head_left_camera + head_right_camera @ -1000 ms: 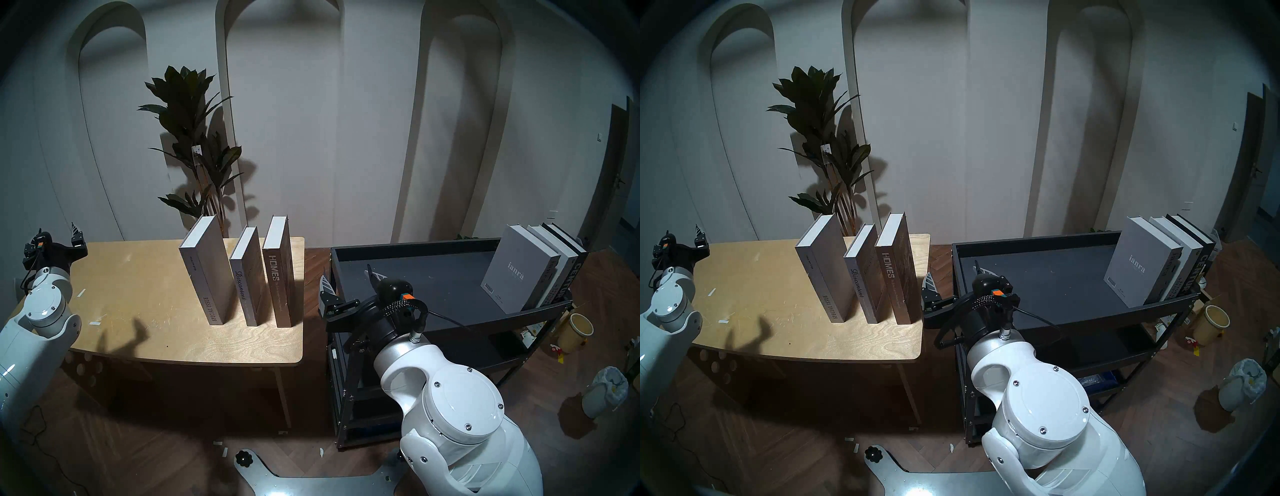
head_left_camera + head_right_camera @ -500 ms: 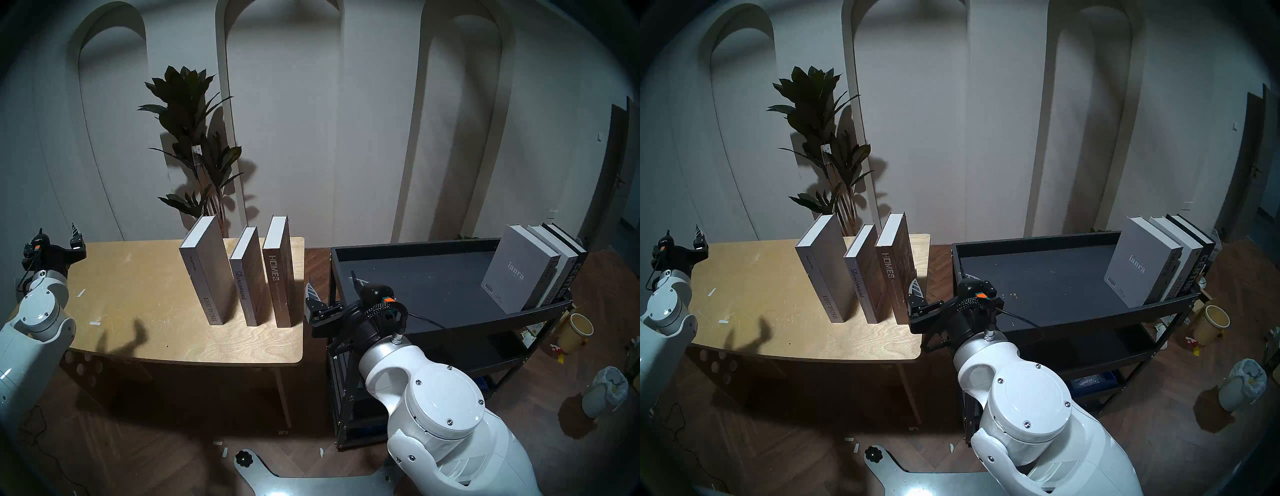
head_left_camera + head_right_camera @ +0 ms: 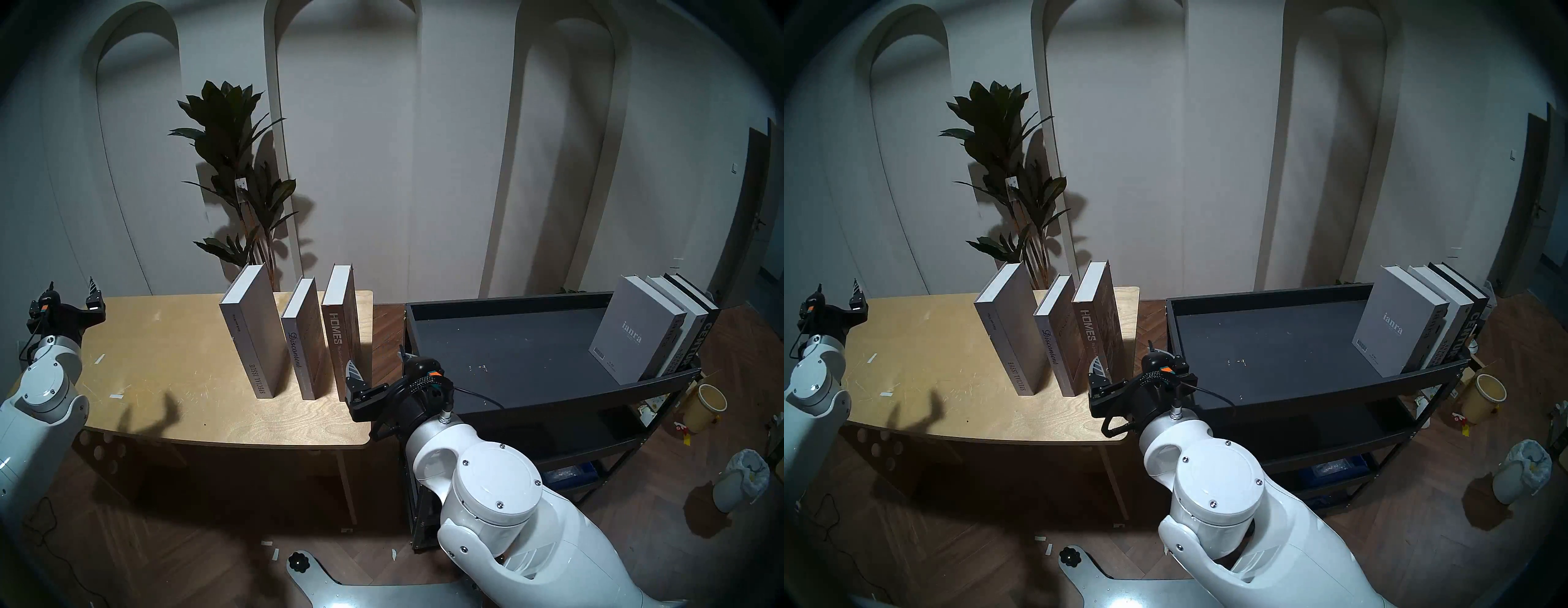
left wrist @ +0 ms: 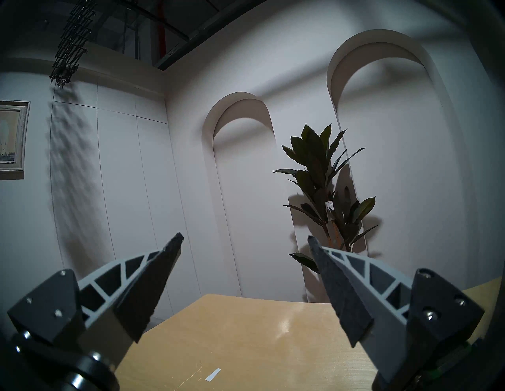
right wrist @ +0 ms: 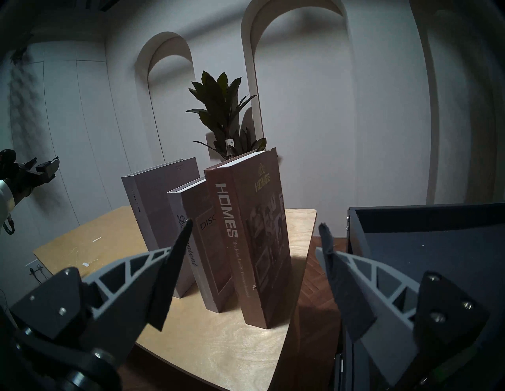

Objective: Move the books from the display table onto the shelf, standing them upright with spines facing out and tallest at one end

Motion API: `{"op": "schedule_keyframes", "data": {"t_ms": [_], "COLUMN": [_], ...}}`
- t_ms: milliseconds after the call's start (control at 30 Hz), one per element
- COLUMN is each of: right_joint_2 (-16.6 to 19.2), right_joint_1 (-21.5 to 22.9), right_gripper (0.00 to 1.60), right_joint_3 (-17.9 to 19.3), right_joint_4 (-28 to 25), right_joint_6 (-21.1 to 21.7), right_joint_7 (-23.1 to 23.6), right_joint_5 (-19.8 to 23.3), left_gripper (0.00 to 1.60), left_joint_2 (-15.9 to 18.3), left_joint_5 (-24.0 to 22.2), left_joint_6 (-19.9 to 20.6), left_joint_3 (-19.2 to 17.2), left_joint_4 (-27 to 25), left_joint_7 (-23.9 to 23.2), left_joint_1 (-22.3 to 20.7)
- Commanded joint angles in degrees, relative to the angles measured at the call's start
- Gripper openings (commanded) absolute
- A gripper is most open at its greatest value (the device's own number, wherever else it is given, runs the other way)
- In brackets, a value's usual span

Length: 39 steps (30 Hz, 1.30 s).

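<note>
Three books stand upright on the plywood display table (image 3: 169, 361): grey "SPECIAL ISSUE" (image 3: 254, 331), "Discontent" (image 3: 303, 339) and brown "HOMES" (image 3: 343, 335). On the right end of the shelf's top tray (image 3: 509, 339) lean a grey book (image 3: 632, 331), a white one (image 3: 687, 318) and black "CENTURY" (image 3: 706, 335). My right gripper (image 3: 376, 360) is open at the table's right front corner. In the right wrist view "HOMES" (image 5: 246, 232) stands just ahead of the open gripper (image 5: 256, 224), untouched. My left gripper (image 3: 71, 282) hangs open and empty at the table's far left edge (image 4: 246, 327).
A tall potted plant (image 3: 237, 170) stands behind the table. A strip of wooden floor (image 3: 386, 327) separates table and shelf. A yellow bucket (image 3: 706, 405) and a bagged bin (image 3: 742, 479) sit on the floor at the right.
My right arm has swung left, from above the shelf's left end to the table's right front corner beside "HOMES". The left arm has barely shifted.
</note>
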Motion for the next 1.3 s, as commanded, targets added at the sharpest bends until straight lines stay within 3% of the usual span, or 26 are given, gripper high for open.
{"op": "schedule_keyframes", "data": {"t_ms": [0, 1267], "right_joint_2": [-1.3, -5.5], "right_joint_1": [4.9, 17.7], "right_gripper": [1.6, 1.6], "right_joint_3": [-2.6, -15.0], "right_joint_4": [0.9, 14.1], "right_joint_6": [-1.8, -7.9], "right_joint_7": [-0.3, -7.4], "right_joint_5": [1.1, 8.8], "left_gripper": [1.6, 1.6], "left_joint_2": [0.3, -0.2], "left_joint_5": [0.2, 0.2], "left_joint_6": [-0.8, -1.4], "left_joint_3": [-1.7, -3.2], "left_joint_4": [0.0, 0.2], "left_joint_7": [-0.8, -4.8], "left_joint_1": [0.2, 1.5]}}
